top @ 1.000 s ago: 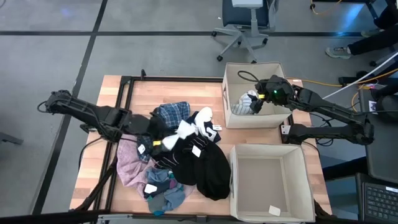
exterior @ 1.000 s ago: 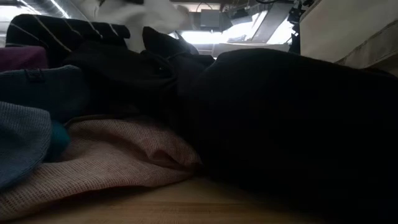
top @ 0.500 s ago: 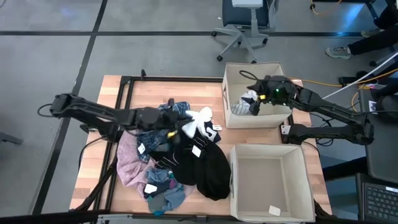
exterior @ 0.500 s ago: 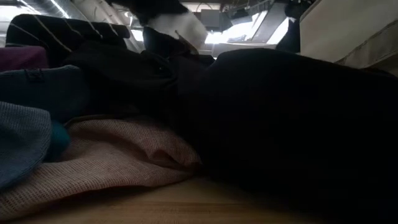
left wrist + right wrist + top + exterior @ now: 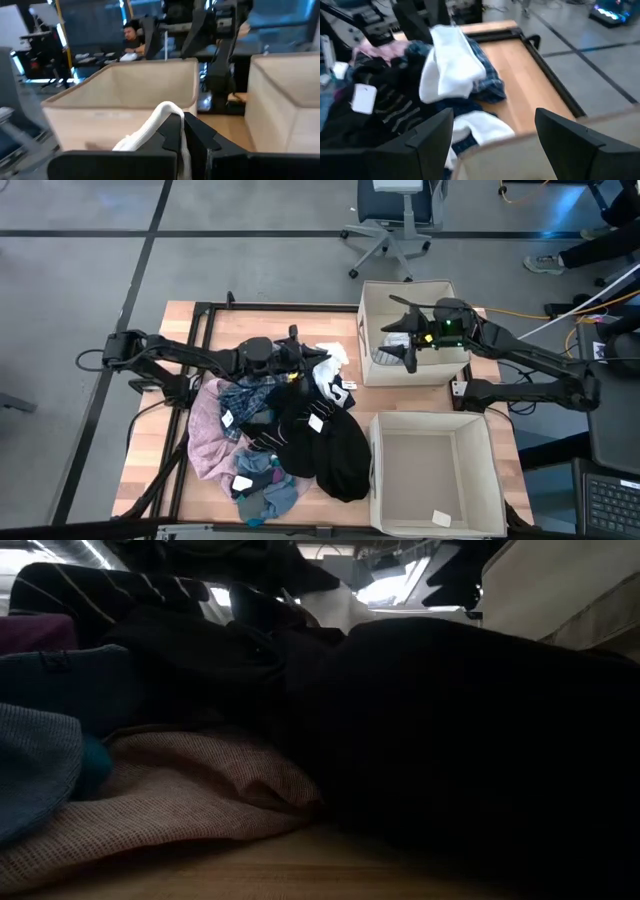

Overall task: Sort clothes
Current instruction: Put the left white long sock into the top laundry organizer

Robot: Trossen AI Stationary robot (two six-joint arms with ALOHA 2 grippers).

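A pile of clothes lies on the table's left half: a black garment [image 5: 332, 448], a pale pink one [image 5: 205, 435], blue plaid [image 5: 245, 395] and grey-teal [image 5: 262, 485]. My left gripper [image 5: 303, 360] is shut on a white garment [image 5: 326, 365] above the pile's far side. The garment also shows in the right wrist view [image 5: 451, 70]. My right gripper [image 5: 404, 345] is open and empty over the far beige bin [image 5: 372, 302]. A grey-and-white garment [image 5: 385, 356] lies in that bin. My left gripper pinches a fold of the white garment [image 5: 169, 114] between its two fingers, which come roughly level from the table's left. The cloth hangs slack below the fingers [image 5: 445, 85] over the pile. Whether its lower end touches the pile, I cannot tell.
A second beige bin [image 5: 376, 470] stands at the near right with a small white piece [image 5: 440, 518] inside. A black frame [image 5: 205, 320] runs along the table's left and far sides. An office chair [image 5: 395, 220] stands beyond the far edge.
My left gripper has gone toward the table's right and far edges at about the same height, carrying the white garment. My right gripper, over the far bin, has stayed open; the grey-and-white garment still lies in the bin.
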